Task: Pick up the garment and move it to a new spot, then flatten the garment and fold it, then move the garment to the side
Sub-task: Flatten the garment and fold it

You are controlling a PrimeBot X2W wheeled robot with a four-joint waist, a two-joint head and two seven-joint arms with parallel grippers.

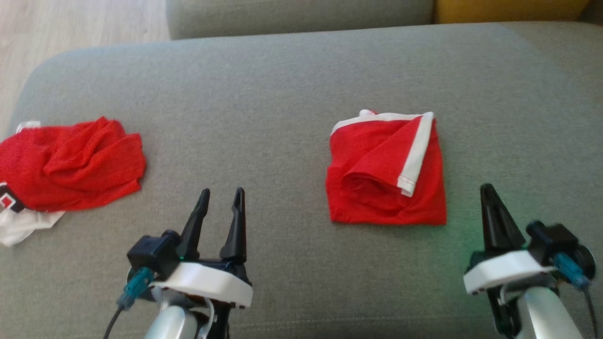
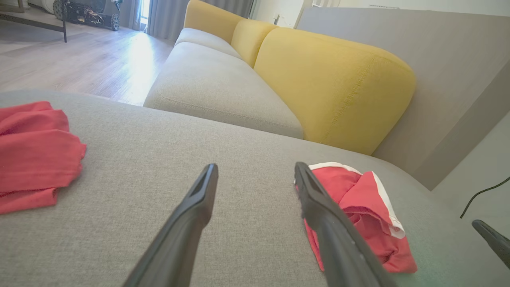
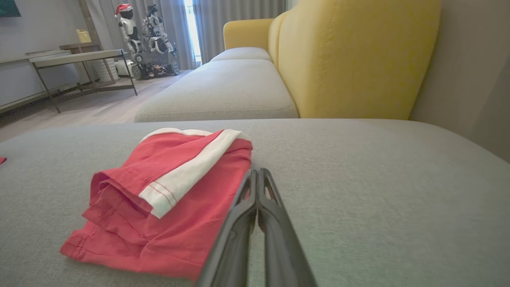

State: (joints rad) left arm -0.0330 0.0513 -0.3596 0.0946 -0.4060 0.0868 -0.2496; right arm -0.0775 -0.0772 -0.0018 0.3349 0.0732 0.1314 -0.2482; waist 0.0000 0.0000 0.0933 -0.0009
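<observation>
Garment (image 1: 386, 174) lies folded, red with white trim; left pincer (image 1: 222, 193) spread, right pincer (image 1: 488, 190) clenched empty.

Foreground seat: a grey woven cushion (image 1: 282, 84) with rounded corners is seen.
Adjoining seats: further grey seat pads (image 3: 223, 91) are lined up towards the window (image 3: 190, 28).
Backrests: mustard-yellow padding (image 2: 334, 87) is fitted behind the adjoining seats.
Wall: a plain grey panel (image 2: 438, 59) is set beside the backrests.
Floor: pale wood planking (image 2: 79, 59) is laid; daylight is reflected on it.
Curtains: grey drapes (image 3: 239, 20) are hung beside the bright window.
Table: a metal-legged table (image 3: 75, 59) is placed on the floor.
</observation>
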